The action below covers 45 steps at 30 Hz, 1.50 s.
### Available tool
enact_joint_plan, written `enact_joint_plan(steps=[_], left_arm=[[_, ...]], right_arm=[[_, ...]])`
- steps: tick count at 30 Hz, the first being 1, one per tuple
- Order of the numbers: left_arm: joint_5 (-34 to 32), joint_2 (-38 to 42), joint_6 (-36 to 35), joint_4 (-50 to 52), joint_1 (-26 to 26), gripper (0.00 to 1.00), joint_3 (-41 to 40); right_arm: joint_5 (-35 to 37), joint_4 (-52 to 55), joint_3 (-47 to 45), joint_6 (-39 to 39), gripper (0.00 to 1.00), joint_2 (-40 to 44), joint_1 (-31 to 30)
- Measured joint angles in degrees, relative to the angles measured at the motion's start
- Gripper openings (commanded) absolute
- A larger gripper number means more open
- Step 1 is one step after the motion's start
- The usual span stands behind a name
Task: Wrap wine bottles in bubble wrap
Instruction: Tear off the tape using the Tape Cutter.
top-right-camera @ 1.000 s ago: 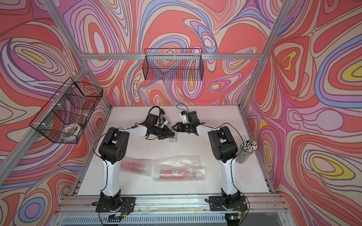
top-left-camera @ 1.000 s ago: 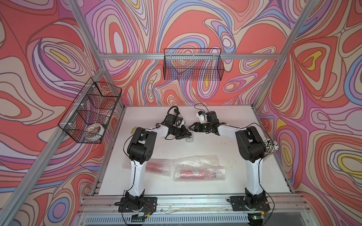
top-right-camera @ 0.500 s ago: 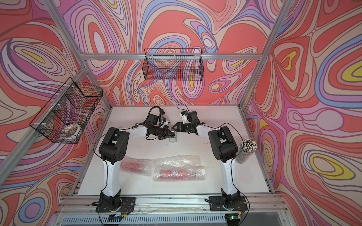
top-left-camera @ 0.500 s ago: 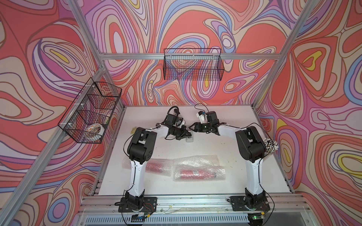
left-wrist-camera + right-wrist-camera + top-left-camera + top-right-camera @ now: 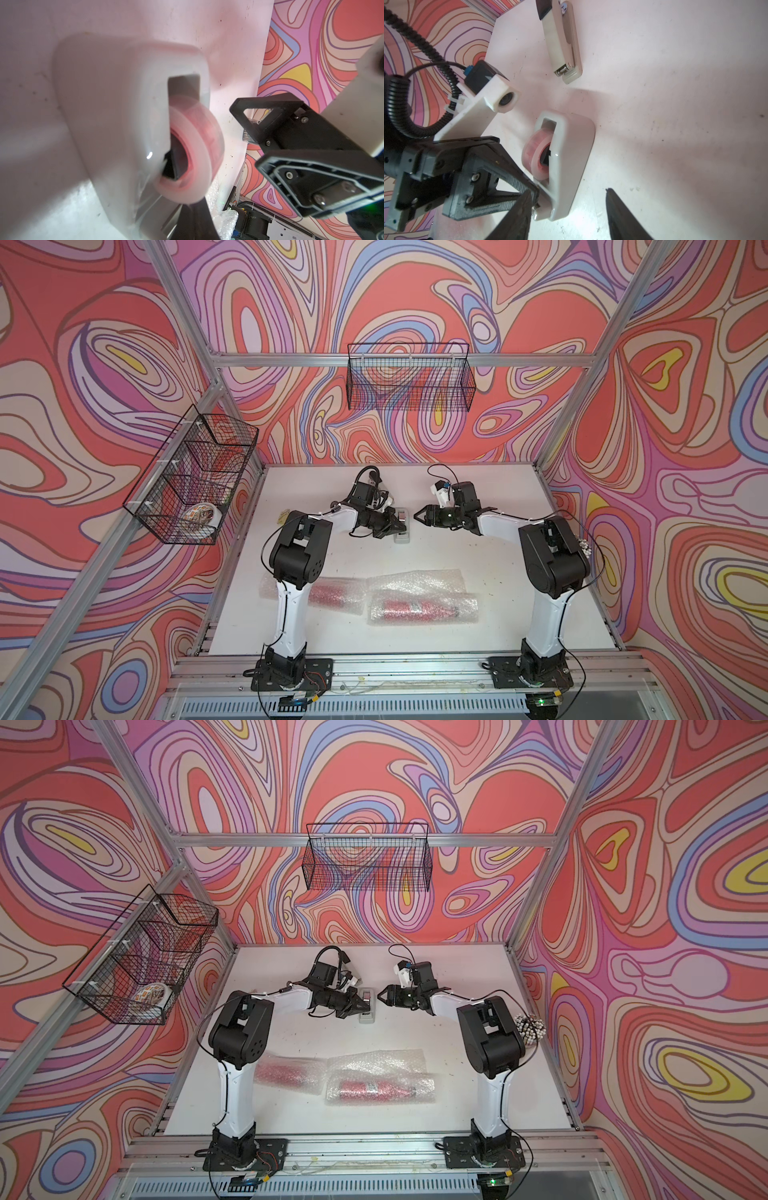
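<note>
Your right arm has shifted and your left gripper has closed against the pictures from a second ago. The labelled bottle (image 5: 415, 608), the second bottle (image 5: 332, 593) and the bubble wrap (image 5: 419, 578) lie where they lay, on the table (image 5: 478, 564) near the arm bases.

Your left gripper (image 5: 534, 190) is pinched together right at the cutter end of the tape dispenser (image 5: 571, 149); you cannot tell whether tape sits between its tips. Your right gripper (image 5: 419, 515) faces it from the other side, jaws apart, holding nothing.

Both top views give you the labelled bottle on its side, rolled in film. The second bottle is just beside it, also under film and partly hidden by the left arm. Neither wrist view shows a bottle; the left wrist view catches only a crumpled corner of wrap. Only the right wrist view shows you the stapler (image 5: 562, 45) clearly: cream with a dark tip, lying apart from the dispenser.

The dispenser is glossy pale plastic, a wedge with rounded corners. Its tape roll (image 5: 536, 153) is translucent over a red core. The wrap is clear and pebbled with small bubbles.
</note>
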State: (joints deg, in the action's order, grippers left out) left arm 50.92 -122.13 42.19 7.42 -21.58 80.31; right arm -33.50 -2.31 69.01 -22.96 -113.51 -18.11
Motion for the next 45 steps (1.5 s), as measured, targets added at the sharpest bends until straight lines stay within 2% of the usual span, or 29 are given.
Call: enact_joint_plan(steps=[12,19,22,27,33,40,45], left_arm=[[0.33,0.22,-0.2,1.49,-0.17,0.0,0.02],[0.22,0.87,-0.39,2.36,-0.24,0.0,0.04],[0.2,2.03,-0.39,2.69,-0.37,0.0,0.04],[0.15,5.03,-0.37,3.04,-1.27,0.0,-1.53],[-0.81,8.57,0.09,2.38,-2.56,0.0,-8.79],[-2.03,9.46,0.72,0.15,-2.91,0.0,-13.27],[-2.91,9.46,0.48,0.04,-3.13,0.0,-13.62]], right_arm=[[-3.85,-4.09,1.73,-3.54,0.46,-7.43,-2.08],[-4.44,-4.22,3.19,-3.96,0.3,-8.24,-2.58],[-4.48,-4.52,3.21,-4.2,0.27,-8.24,-2.71],[-4.22,-5.16,3.21,-4.96,0.25,-8.24,-2.78],[-3.67,-5.64,3.21,-5.64,0.24,-8.24,-2.93],[-3.43,-5.84,3.21,-6.16,0.24,-8.24,-2.99],[-3.39,-5.86,3.21,-6.32,0.24,-8.24,-2.99]])
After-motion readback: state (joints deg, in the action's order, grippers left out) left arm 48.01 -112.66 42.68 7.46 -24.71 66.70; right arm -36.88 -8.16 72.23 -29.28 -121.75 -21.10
